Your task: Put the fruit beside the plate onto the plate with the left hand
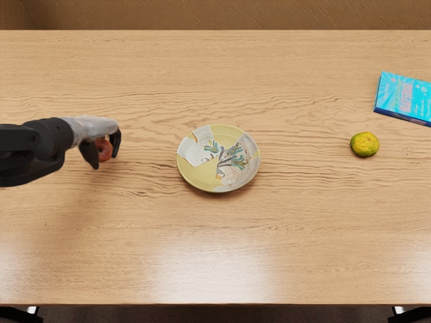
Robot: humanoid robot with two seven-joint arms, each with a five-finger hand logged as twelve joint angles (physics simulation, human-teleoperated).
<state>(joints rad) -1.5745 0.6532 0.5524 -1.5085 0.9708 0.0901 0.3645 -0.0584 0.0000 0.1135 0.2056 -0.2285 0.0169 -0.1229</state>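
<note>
We see left hand [94, 132] fingers [116, 142] curled round the fruit [104, 149], 9 o'clock of the plate [185, 165]. Grasp step, we judge; next lift it toward 3 o'clock onto plate.

A small reddish-orange fruit [104, 149] is at the left of the surface, gripped in the curled fingers of the left robot hand [98, 137]. The round yellow plate [186, 165], patched white with a plant motif, lies flat to its right, apart.

Wood-grain table [215, 256] with a soft sheen — plate [187, 171] glossy, glazed ceramic, painted.
</note>
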